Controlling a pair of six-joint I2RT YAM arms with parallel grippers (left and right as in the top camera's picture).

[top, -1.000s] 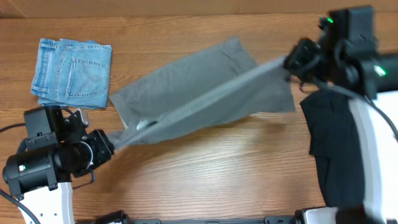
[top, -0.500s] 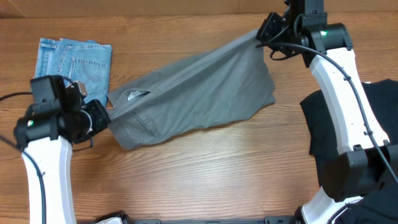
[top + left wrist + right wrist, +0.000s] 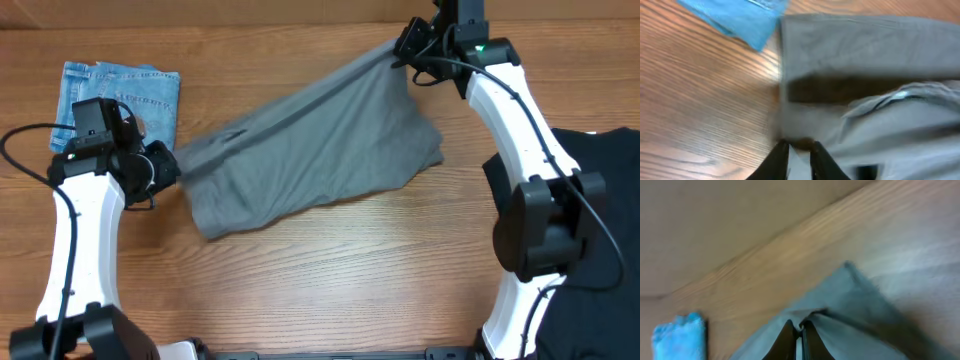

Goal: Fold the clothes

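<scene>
The clothes [image 3: 310, 150], a mid-grey garment, lie spread slantwise across the middle of the table. My right gripper [image 3: 400, 48] is at the far edge, shut on the garment's far right corner, which is lifted off the wood. In the right wrist view the cloth [image 3: 850, 310] bunches at the gripper [image 3: 801, 326], whose fingertips are pressed together. My left gripper [image 3: 172, 168] is at the garment's left edge. The left wrist view shows the gripper [image 3: 798, 146] with jaws slightly parted, and pale cloth [image 3: 880, 60] lying in the gap.
Folded light-blue jeans [image 3: 120, 100] lie at the far left, just beyond the left gripper, and show in both wrist views [image 3: 735, 17] [image 3: 680, 337]. A black garment [image 3: 590, 210] lies at the right edge beside the right arm. A wall runs close behind the right gripper.
Both grippers have carried the garment toward the far side, and the right one has swung left. The cloth has settled flatter, and the left jaws have parted a little.
</scene>
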